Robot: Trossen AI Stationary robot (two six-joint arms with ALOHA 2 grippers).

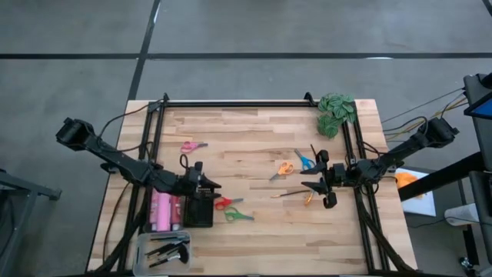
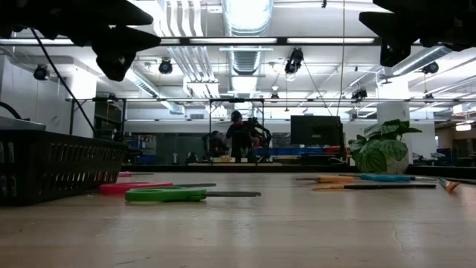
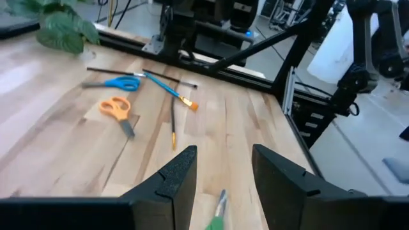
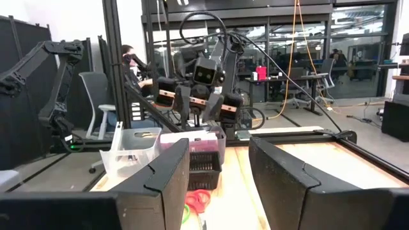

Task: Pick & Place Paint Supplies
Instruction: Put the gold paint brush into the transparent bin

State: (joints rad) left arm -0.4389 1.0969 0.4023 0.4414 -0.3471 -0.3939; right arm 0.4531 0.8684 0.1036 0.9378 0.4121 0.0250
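Scissors — red (image 1: pixel 223 203) and green (image 1: pixel 238 215) — lie just beside the black basket (image 1: pixel 198 213); above it hangs the left gripper (image 1: pixel 201 187), fingers apart — right gripper (image 1: pixel 319 187) likewise parted.

1. I'm looking down at a wooden table (image 1: pixel 254 231), plank top with black rails.
2. Pink scissors (image 1: pixel 193 145) are lying up the left side, red scissors (image 1: pixel 223 203) and green scissors (image 1: pixel 239 215) beside a black basket (image 1: pixel 200 211).
3. Orange scissors (image 1: pixel 284 169), blue scissors (image 1: pixel 304 161) and a leafy clump (image 1: pixel 336 112) are sitting on the right.
4. A clear tray (image 1: pixel 161 251) is sitting at the near-left corner.
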